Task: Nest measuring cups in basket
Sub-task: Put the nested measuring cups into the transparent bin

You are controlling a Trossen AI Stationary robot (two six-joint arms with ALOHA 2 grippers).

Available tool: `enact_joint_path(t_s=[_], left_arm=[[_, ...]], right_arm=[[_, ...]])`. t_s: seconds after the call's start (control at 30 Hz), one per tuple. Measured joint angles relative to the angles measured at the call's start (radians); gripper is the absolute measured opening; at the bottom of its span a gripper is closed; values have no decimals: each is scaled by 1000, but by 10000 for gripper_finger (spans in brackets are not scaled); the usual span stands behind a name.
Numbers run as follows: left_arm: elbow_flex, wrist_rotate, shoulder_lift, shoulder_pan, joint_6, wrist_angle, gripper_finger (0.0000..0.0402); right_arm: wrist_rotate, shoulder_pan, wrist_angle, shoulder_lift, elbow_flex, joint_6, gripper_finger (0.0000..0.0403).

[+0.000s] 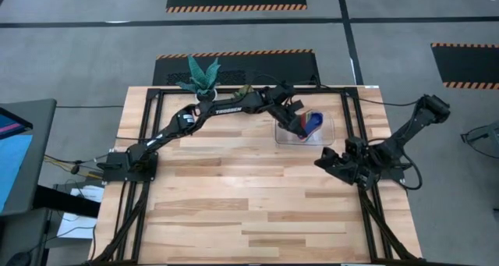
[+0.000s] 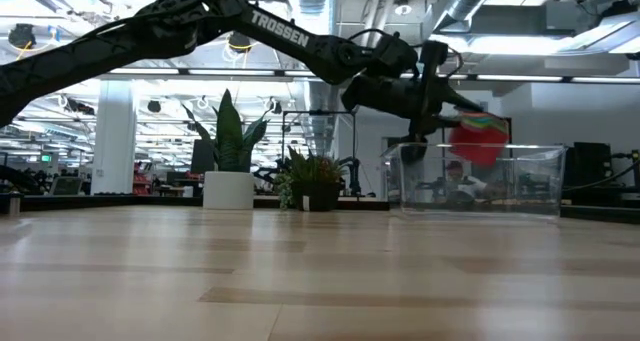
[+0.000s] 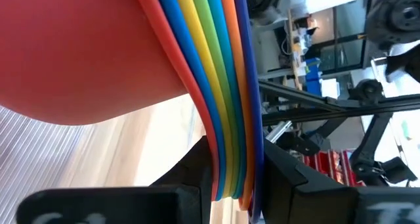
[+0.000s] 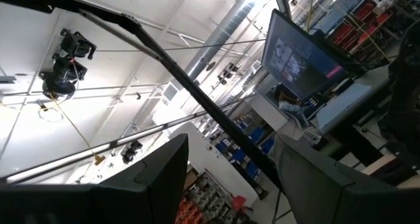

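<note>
The left gripper is closed on the handles of the nested measuring cups (red outermost), above the basket. The right gripper is partly open and holds nothing, at the table's right edge.

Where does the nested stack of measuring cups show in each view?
High: stack of measuring cups over the basket, in the left tool.
Low: red blur above the basket.
Left wrist: fills the frame, handles clamped.
Right wrist: not visible.
Shared landmark: the basket.
</note>
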Motion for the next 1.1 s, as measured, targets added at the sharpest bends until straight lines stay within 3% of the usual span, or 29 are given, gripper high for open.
enact_joint_path(t_s=[0.83,1.1], left_arm=[[-3,-120,-1,-27,46,-101,69],[-3,-141,-2,-40,85,-203,69]], right_arm=[[2,45,4,0,0,-12,250],[2,45,4,0,0,-10,250]])
